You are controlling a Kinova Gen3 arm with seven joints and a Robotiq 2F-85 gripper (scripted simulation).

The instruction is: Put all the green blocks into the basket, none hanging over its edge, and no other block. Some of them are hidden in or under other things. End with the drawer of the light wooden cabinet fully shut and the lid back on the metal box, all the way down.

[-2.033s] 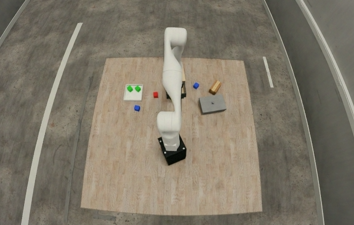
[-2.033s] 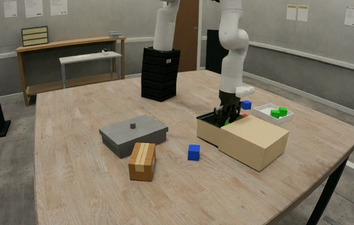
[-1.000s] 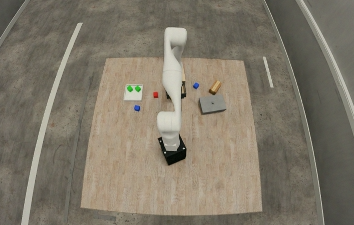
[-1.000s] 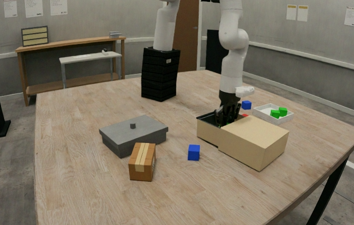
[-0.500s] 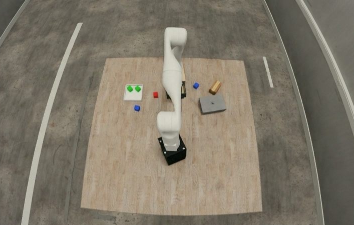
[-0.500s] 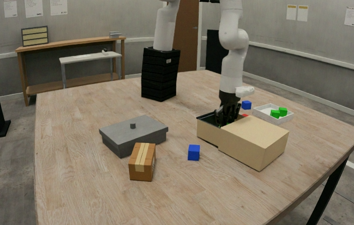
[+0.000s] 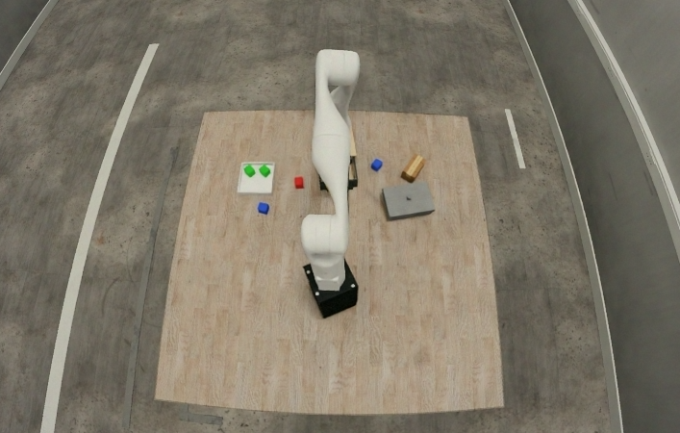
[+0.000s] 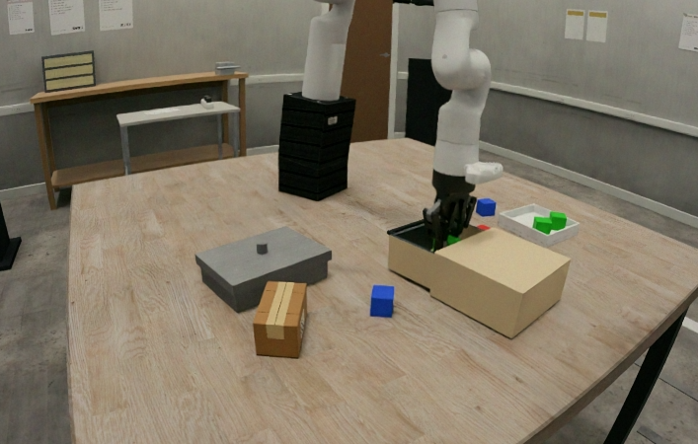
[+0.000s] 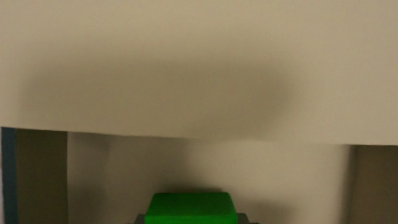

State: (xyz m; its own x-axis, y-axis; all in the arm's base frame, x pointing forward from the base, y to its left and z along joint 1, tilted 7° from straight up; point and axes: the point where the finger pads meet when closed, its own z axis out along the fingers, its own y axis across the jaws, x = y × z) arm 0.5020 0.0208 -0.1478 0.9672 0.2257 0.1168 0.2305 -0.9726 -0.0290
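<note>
green block (image 8: 453, 240) (image 9: 191, 209): in jaws | drawer (image 7: 353, 183) (image 8: 409, 263): toward arm base (image 7: 350, 301) (image 8: 315, 165) | metal box (image 7: 412, 207) (image 8: 307, 275): crosswise

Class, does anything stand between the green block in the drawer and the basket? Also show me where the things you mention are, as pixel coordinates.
Yes: the near side of the drawer (image 7: 323, 184) (image 8: 411, 263) (image 9: 275, 172), then the red block (image 7: 299, 182) (image 8: 484, 227) on the table. Lifting the green block (image 8: 452, 240) (image 9: 191, 209) high should clear both.

White arm (image 7: 329, 140) (image 8: 458, 118) — black pincer (image 8: 449, 218)

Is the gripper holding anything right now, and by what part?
Yes, a green block, held by two opposite sides between the fingers.
</note>
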